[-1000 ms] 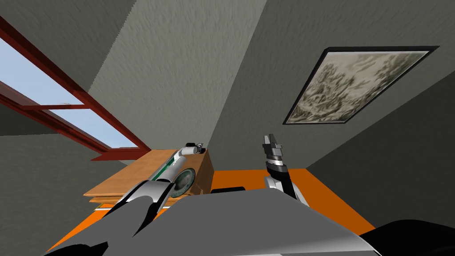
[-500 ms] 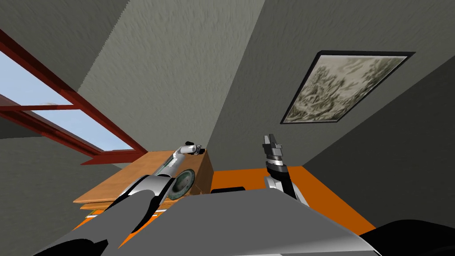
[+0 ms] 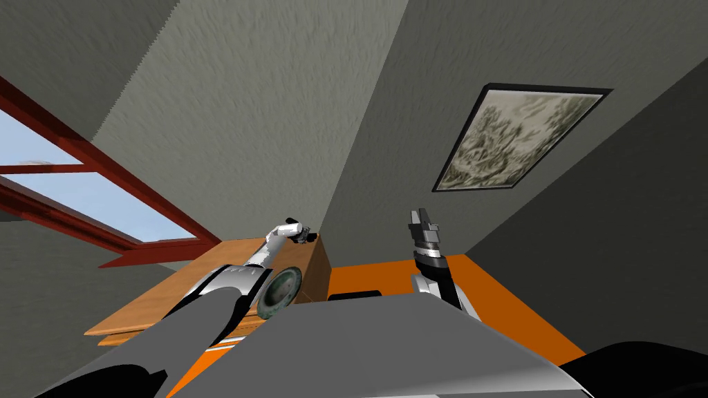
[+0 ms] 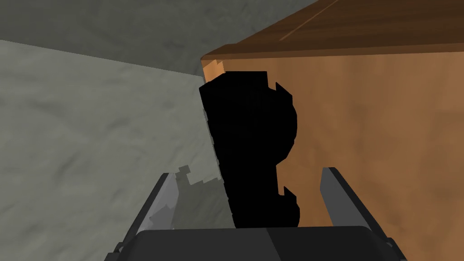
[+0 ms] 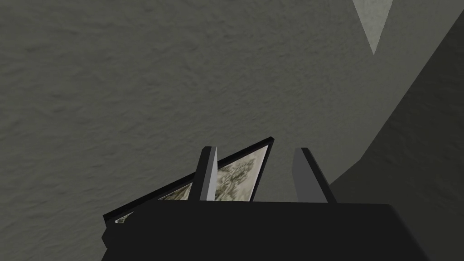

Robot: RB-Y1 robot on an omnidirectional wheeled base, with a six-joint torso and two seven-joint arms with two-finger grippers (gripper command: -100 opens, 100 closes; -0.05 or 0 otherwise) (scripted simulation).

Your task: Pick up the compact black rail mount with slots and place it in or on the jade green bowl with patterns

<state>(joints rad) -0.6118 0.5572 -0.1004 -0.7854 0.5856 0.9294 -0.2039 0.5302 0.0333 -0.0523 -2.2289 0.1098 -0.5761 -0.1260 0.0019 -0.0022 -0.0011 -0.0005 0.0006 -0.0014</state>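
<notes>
The black rail mount (image 4: 249, 136) stands on the wooden tabletop (image 4: 371, 136) near its far corner, next to the grey wall. My left gripper (image 4: 248, 172) is open, with one finger on each side of the mount and a gap to both. In the head view the left arm reaches across the table (image 3: 166, 297) to that corner, where the left gripper (image 3: 302, 233) sits. The green patterned bowl (image 3: 280, 290) rests on the table's near right part, close beside the left forearm. My right gripper (image 3: 423, 220) is raised off to the right, open and holding nothing.
The table stands in a corner of grey walls, under a red-framed window (image 3: 104, 207). Orange floor (image 3: 387, 276) lies to the right of the table. A framed picture (image 3: 518, 138) hangs on the right wall.
The whole head view has swung, so window and picture sit further left: my own move. The left arm is a little more bent, its gripper still at the table's far corner. The right arm is unchanged.
</notes>
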